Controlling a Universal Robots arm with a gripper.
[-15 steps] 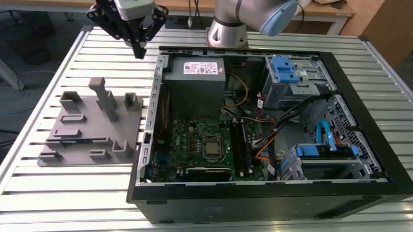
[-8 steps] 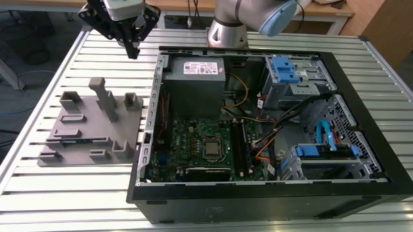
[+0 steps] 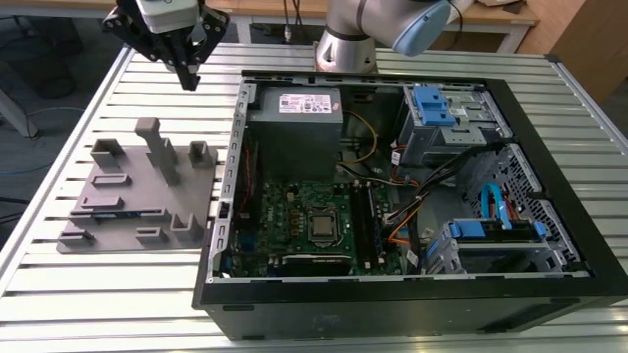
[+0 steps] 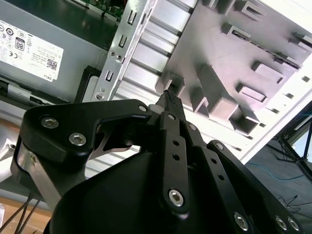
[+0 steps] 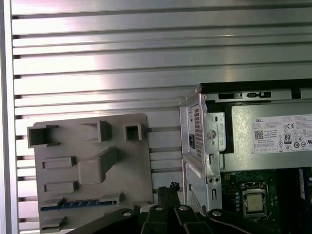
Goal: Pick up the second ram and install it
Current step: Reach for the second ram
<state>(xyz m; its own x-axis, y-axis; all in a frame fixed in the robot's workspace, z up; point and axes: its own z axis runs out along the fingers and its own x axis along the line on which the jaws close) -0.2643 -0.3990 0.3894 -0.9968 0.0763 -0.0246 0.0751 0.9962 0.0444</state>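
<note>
Black and drawn together to one point, the fingertips of my hand point(image 3: 187, 79) met with nothing between them; both wrist views point(image 4: 170, 99) point(image 5: 168, 189) showed them closed on air. The hand hung clear above the desk point(image 3: 98, 294), touching nothing, over the stretch between the grey fixture point(image 3: 108, 193) and the open computer case point(image 3: 393, 296).

Below me, the fixture lay flat on the aluminium slats, its blocks and posts standing upright. The second ram point(image 3: 118, 215) sat in that fixture, a thin dark strip with bluish patches, held on edge between two low holder blocks along the fixture's side farthest from my hand. In the first wrist view it showed as a blue-flecked line point(image 5: 78, 205) in the fixture point(image 5: 131, 161). It was well apart from my fingertips and untouched.

Just beside the fixture, on the exterior view's right, lay the case with its side panel off. Inside it, nearest my hand, was the grey power supply point(image 3: 294, 125), and beyond that the green motherboard point(image 3: 284, 207) with the processor point(image 3: 324, 224) in its socket and the long black slot rails point(image 3: 365, 220) next to it. Past those stood the blue-tabbed drive cages point(image 3: 432, 107).
</note>
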